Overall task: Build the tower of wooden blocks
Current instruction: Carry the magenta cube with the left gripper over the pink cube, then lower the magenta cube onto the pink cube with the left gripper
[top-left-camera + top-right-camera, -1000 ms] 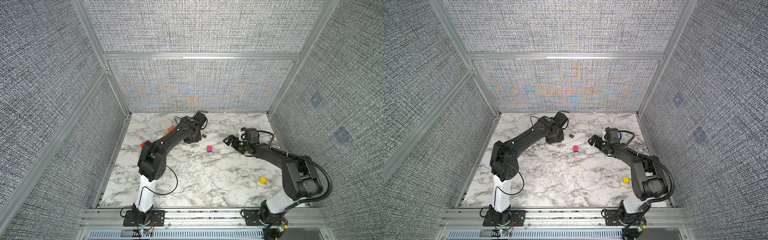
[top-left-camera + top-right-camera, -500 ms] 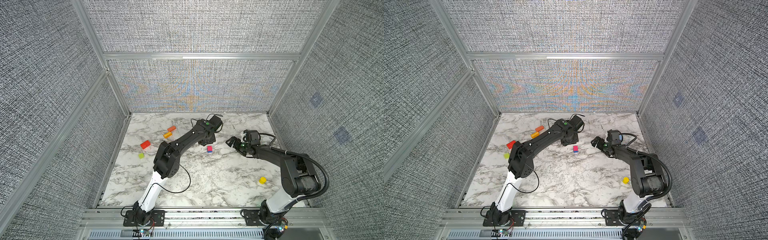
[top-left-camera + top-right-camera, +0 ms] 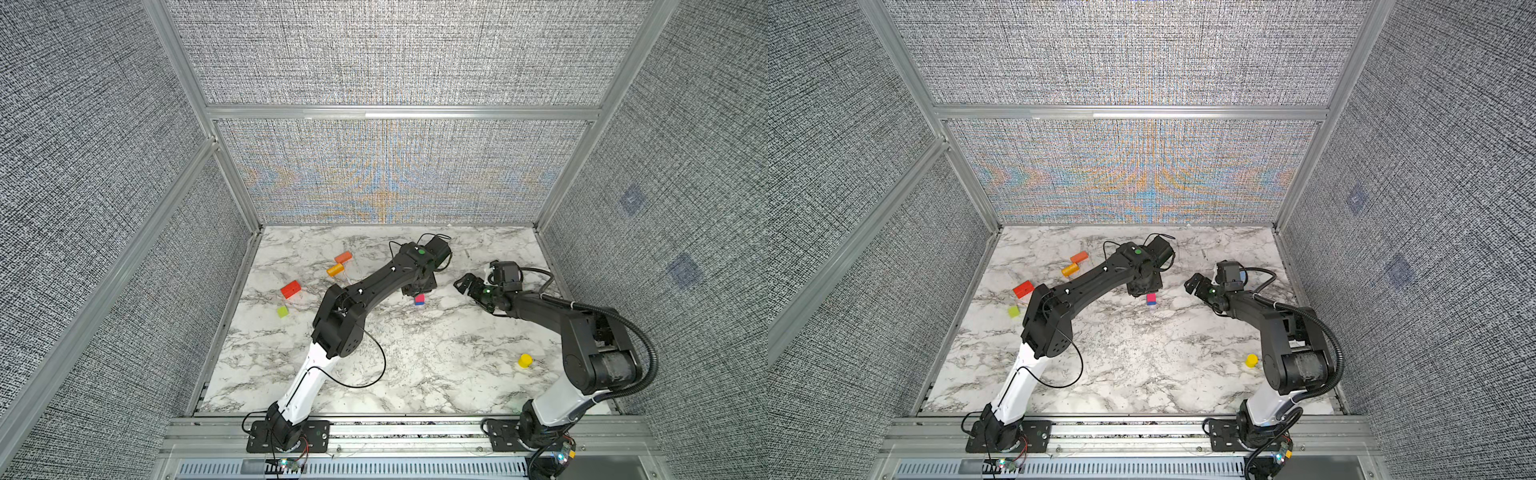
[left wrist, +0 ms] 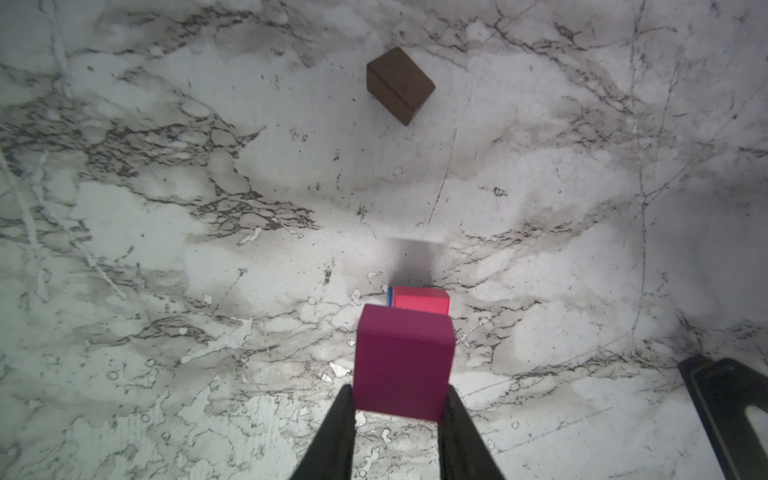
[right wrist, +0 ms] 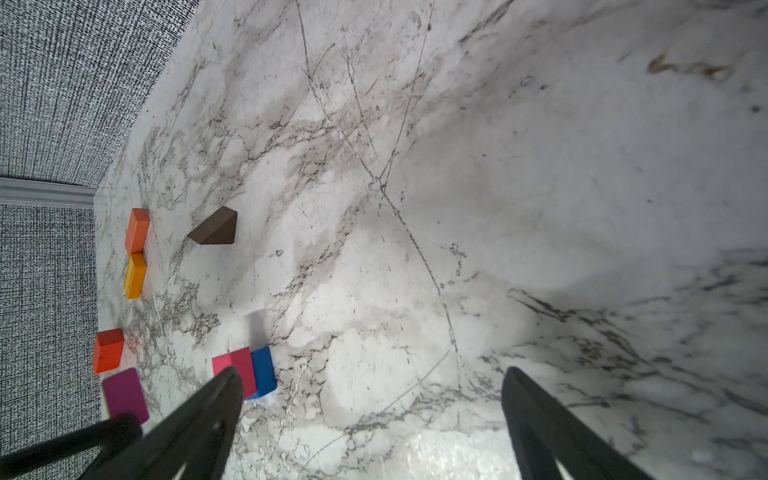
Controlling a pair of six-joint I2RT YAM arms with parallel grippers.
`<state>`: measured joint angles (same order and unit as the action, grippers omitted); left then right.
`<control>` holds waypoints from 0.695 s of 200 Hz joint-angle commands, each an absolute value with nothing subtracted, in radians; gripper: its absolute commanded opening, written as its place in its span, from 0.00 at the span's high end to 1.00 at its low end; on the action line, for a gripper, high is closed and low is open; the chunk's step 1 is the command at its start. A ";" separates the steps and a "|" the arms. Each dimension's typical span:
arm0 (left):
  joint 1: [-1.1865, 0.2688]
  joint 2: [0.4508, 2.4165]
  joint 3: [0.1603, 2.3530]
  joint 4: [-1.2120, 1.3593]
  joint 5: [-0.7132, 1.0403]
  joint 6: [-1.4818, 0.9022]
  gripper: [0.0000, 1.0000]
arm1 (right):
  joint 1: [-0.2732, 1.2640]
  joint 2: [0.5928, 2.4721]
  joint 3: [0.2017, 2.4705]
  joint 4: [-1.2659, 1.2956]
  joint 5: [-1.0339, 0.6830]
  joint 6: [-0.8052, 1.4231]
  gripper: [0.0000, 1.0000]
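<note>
1. Magenta block (image 4: 403,365) is clamped in the left hand (image 4: 399,392), plain in the left wrist view. Both top views hide it under the arm.
2. Right hand (image 5: 372,374) is spread wide and holds nothing. In both top views it sits just right of the tower (image 3: 419,299).
3. Tower is two pieces: pink block (image 5: 232,365) on blue block (image 5: 264,374), upright on the bench (image 3: 415,374), mid-back, between the hands.
4. Right wrist view shows the magenta block apart from the tower, while the left wrist view overlaps them.
5. Brown block (image 4: 399,85) lies loose near the tower and shows in the wrist views only.
6. Only the top views show the lime cube (image 3: 283,311) and yellow cylinder (image 3: 525,360).
7. Orange slab (image 3: 343,257), orange cylinder (image 3: 335,270) and red block (image 3: 290,289) lie left, well apart from the tower.
</note>
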<state>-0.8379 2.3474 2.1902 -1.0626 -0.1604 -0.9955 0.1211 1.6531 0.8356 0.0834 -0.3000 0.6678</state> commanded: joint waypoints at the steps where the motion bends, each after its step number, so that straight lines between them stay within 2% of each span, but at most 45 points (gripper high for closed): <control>1: -0.844 2.358 2.198 -1.058 -0.161 -1.014 0.71 | 0.119 1.655 0.837 0.104 -0.305 0.667 0.01; 139: -0.859 2.416 2.235 -1.059 -0.139 -1.029 0.72 | 0.114 1.670 0.830 0.129 -0.342 0.672 0.01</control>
